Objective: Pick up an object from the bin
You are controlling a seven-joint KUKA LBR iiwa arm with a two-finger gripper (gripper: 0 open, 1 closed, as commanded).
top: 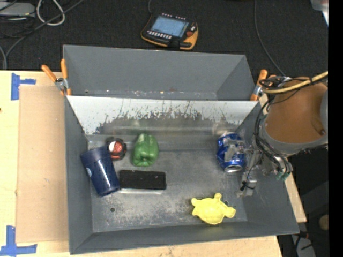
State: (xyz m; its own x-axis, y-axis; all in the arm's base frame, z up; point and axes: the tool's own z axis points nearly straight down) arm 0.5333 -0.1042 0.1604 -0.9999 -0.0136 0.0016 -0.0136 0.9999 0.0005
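Camera view: bin [161, 84] with can [229, 152], cup [99, 170], pepper [144, 149]

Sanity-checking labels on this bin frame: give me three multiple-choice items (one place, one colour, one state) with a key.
1. Where in the grey metal bin does the blue metal drink can lie?
A. at the view's right side, beside the gripper
B. in the front left corner
C. in the middle of the floor

2. What colour is the lumpy soft toy near the front wall?
A. red
B. yellow
C. white

3. What state is the can in?
A. smooth and whole
B. crumpled
C. cut into two pieces

Key: 1 A, the can sits by the right wall, close to the gripper; 2 B, the toy is plain yellow all over; 3 B, the can's sides are dented and folded.
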